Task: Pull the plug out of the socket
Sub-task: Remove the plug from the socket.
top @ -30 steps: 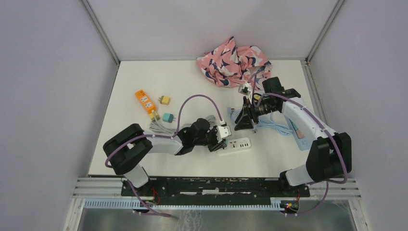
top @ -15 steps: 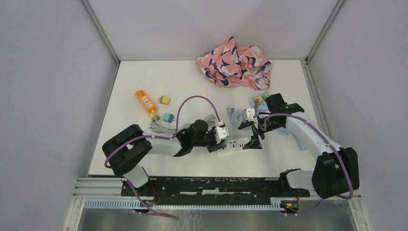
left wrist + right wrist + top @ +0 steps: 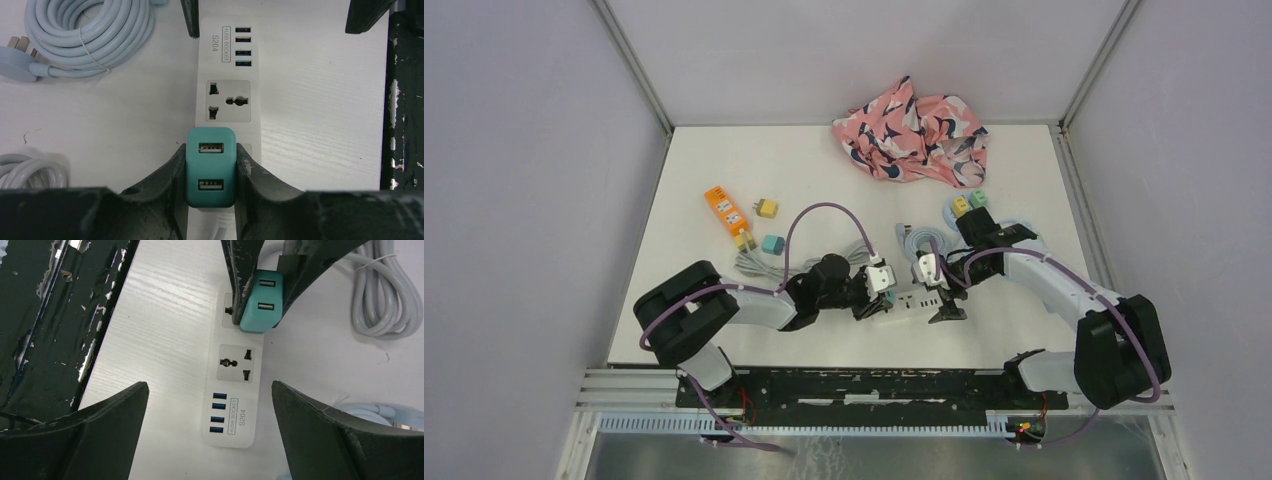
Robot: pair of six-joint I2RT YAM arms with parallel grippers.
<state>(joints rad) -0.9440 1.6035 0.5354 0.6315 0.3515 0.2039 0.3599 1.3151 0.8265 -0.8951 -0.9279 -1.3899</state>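
Observation:
A teal plug (image 3: 211,167) with two USB ports sits in the end outlet of a white socket strip (image 3: 227,70) lying flat on the table. My left gripper (image 3: 211,150) is shut on the plug, one dark finger pressed against each side. In the right wrist view the same plug (image 3: 258,302) shows between those fingers. My right gripper (image 3: 210,386) is open wide over the strip's USB end (image 3: 231,417), a finger on either side and touching nothing. From above, both grippers, left (image 3: 879,292) and right (image 3: 939,296), meet at the strip (image 3: 912,300).
A grey coiled cable (image 3: 759,262) lies left of the strip and a pale blue coiled cable (image 3: 919,240) behind it. A pink cloth (image 3: 912,130) is at the back. An orange block (image 3: 726,212) and small adapters (image 3: 767,208) sit left. The table's dark front rail (image 3: 400,100) runs close by.
My right gripper came down from the back of the table to the strip and opened wide. My left gripper closed onto the teal plug and stayed there.

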